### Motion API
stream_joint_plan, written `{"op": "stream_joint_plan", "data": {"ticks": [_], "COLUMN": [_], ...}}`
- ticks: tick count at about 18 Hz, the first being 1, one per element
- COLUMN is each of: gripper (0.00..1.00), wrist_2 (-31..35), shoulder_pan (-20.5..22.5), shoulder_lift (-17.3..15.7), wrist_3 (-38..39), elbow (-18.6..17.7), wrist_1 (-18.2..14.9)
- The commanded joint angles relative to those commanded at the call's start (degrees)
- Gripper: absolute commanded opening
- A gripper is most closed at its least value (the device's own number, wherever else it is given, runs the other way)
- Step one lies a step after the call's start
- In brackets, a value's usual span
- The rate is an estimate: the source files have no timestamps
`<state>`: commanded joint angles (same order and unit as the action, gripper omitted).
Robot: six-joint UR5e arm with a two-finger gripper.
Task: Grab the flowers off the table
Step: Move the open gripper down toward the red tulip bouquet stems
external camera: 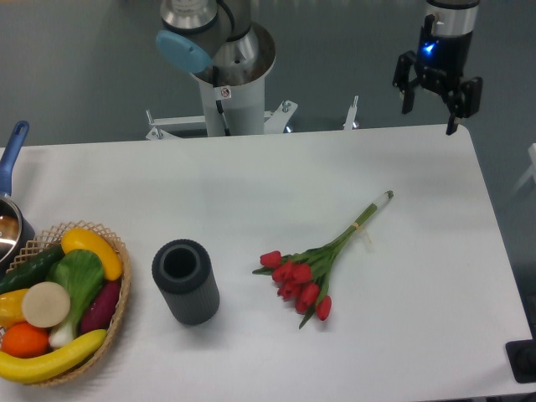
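Note:
The flowers (311, 272) lie flat on the white table (276, 176), right of centre: red tulip buds point toward the front left, and green stems run up to pale ends at the back right. My gripper (431, 117) hangs high above the table's far right corner, well away from the flowers. Its two black fingers are spread apart with nothing between them.
A dark grey cylindrical vase (185, 280) stands left of the flowers. A wicker basket (115, 311) of fruit and vegetables sits at the front left corner, with a blue-handled pot (10, 209) behind it. The robot base (230, 75) rises behind the table's far edge.

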<state>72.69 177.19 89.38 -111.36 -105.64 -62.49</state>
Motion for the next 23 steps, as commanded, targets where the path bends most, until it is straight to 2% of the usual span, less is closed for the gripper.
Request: {"op": "stream_joint_plan", "data": {"ticks": [6,12,18,21,23], "gripper": [1.0,1.0,1.0,1.0,1.0], "wrist_2": [-1.05,-0.79,-0.62,-0.62,-0.62], "shoulder_pan": [-0.35,-3.86,-9.83,-12.12,-14.23], "shoulder_lift": [0.0,0.96,4.65,7.9,10.62], "wrist_3": [0.7,15.18,22.93,24.69,27.32], "elbow": [0.0,-0.62,-0.53,-0.62,-0.44], "wrist_1": [0.0,0.62,0.79,0.97,3.41]}}
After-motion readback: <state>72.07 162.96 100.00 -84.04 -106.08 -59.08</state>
